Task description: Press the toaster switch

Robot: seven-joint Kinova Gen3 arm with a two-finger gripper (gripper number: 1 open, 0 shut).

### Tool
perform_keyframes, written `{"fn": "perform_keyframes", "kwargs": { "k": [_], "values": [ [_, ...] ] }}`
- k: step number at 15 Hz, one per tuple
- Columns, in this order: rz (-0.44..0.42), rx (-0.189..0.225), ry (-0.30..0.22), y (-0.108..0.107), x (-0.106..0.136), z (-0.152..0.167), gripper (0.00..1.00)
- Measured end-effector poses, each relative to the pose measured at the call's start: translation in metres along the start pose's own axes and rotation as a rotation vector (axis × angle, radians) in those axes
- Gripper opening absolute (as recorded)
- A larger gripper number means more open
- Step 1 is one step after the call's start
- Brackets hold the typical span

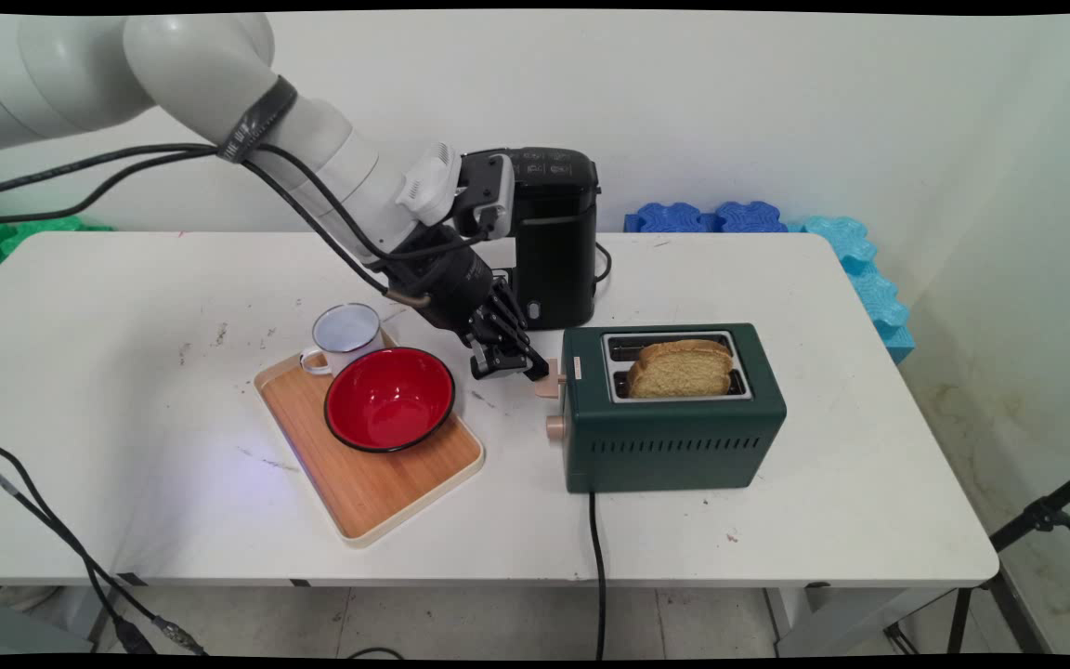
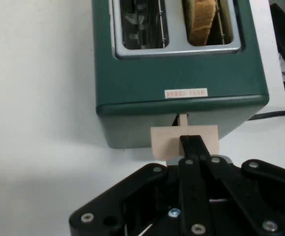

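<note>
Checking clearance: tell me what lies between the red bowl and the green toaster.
Only the gripper, low over bare table, main view.

White table [image 1: 684, 520] seen from above its near side. The arm enters from the upper left; its black gripper [image 1: 535, 370] sits low, its tip at the pale lever [image 1: 549, 385] on the left end of a dark green toaster [image 1: 674, 441]. A slice of bread [image 1: 681, 368] stands in the toaster's nearer slot, and a round knob [image 1: 554, 427] lies below the lever. Left of the gripper, a wooden tray [image 1: 386, 483] carries a red bowl [image 1: 390, 399] and, at its far corner, a white enamel mug [image 1: 344, 333]. A black coffee maker [image 1: 554, 237] stands behind the gripper. Blue foam mats [image 1: 832, 243] line the wall.
</note>
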Motion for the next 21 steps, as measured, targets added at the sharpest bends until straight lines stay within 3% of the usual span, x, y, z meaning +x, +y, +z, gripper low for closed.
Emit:
{"fn": "perform_keyframes", "kwargs": {
  "k": [21],
  "values": [
    [-0.051,0.023,0.023,0.001,-0.016,0.034,0.00]
  ]
}}
